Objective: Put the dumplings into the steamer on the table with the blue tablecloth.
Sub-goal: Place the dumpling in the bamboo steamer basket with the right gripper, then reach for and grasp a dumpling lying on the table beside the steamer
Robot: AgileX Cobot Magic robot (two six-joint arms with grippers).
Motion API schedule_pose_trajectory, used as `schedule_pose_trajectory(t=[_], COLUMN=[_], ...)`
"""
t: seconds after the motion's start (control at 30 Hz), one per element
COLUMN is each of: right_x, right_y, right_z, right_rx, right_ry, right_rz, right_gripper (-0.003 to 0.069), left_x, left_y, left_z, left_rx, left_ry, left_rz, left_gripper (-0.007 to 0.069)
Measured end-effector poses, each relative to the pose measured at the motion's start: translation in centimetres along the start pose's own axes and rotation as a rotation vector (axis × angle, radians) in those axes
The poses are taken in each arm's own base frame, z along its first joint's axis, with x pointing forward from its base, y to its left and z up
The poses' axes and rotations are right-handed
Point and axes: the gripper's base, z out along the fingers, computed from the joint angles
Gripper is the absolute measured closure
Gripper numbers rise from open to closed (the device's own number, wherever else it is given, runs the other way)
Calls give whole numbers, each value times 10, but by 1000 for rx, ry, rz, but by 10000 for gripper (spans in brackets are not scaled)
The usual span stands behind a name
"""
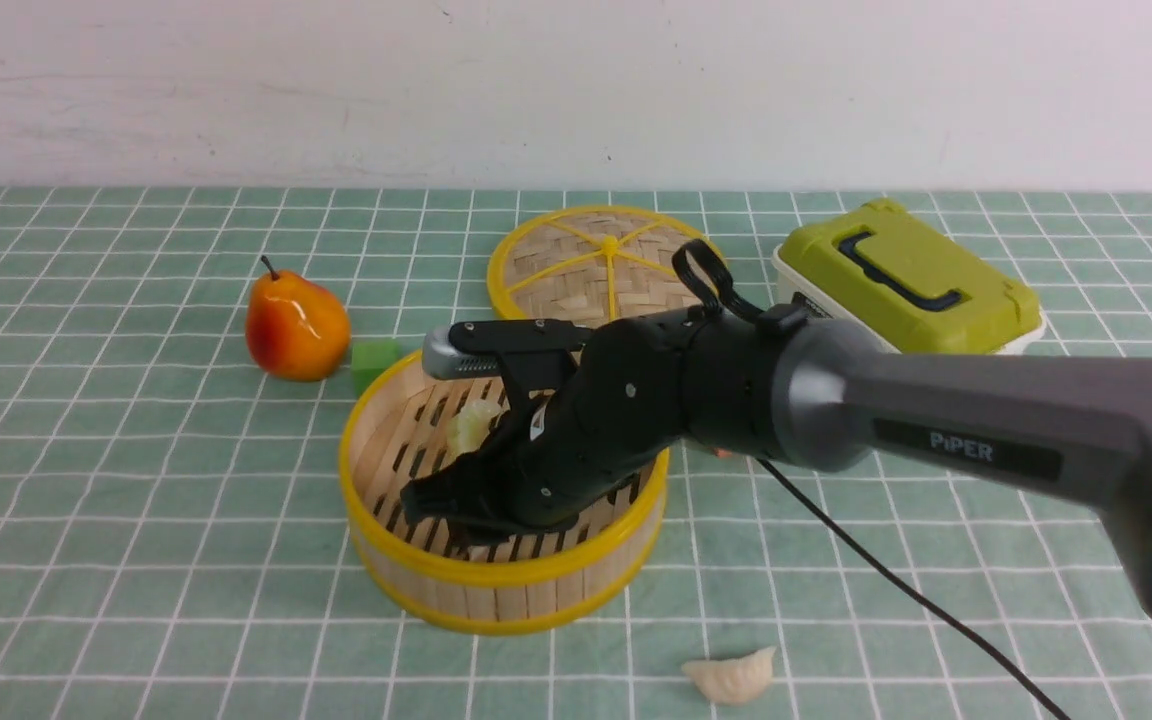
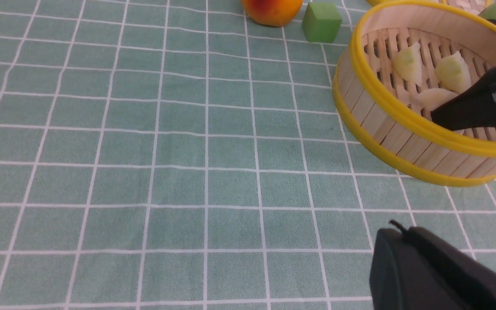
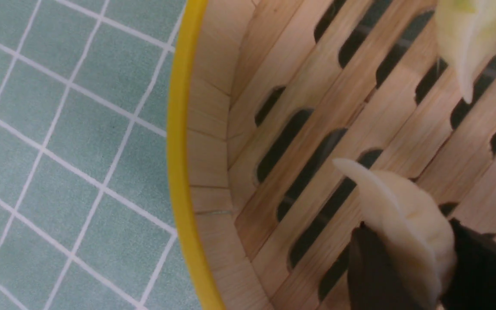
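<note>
Right wrist view: right claw (image 1: 436, 497) closed on a white dumpling (image 3: 407, 232), low inside the steamer (image 1: 496, 622).
Two greenish dumplings (image 2: 408, 64) already lay on its slats, and the left claw (image 2: 403, 258) sat shut, well apart from the steamer. A last dumpling (image 1: 731, 675) lay on the table (image 1: 136, 500) just in front of the steamer. It looked light, soft and a little slick, so it was best pinched across its plump belly, not its thin pleated edge. The pear (image 1: 296, 328), green cube (image 1: 374, 362), lid (image 1: 596, 262) and green box (image 1: 906, 280) stood behind, out of the way. Only the cable (image 1: 886, 570) ran near the last dumpling.
</note>
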Motion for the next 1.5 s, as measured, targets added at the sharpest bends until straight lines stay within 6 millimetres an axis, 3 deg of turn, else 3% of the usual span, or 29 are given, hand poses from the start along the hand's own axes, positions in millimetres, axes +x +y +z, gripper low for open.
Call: schedule_pose_trajectory(t=[0.17,0.27,0.33,0.4,0.53,0.63,0.73,0.77,0.93,1.17,1.5], right_x=[-4,-11,-18,-26,-25,-13,7,22,63,69,85], right_y=[2,4,6,5,-5,-18,-33,-40,-56,-61,-70], right_z=[-5,-20,-44,-81,-141,-154,-143,-131,-96,-82,-63], right_rx=[-5,-12,-11,18,143,229,269,270,238,209,198], right_ry=[-18,-41,-50,-42,57,174,283,330,331,199,340], right_rz=[-4,-7,-36,-122,-295,-348,-353,-363,-487,-628,-642], right_gripper=[247,184,153,139,134,135,135,135,134,134,207], left_x=[0,0,0,0,0,0,0,0,-1,-4,-4], left_y=[0,0,0,0,0,0,0,0,-1,-3,-3], left_z=[0,0,0,0,0,0,0,0,0,0,0], left_rx=[1,1,1,1,1,1,1,1,9,35,33], left_ry=[1,1,1,1,2,1,1,1,-11,-42,-40], left_rz=[-1,-2,-1,-1,-1,-1,-1,-1,0,1,1], left_gripper=[638,638,638,638,638,638,638,638,638,638,636])
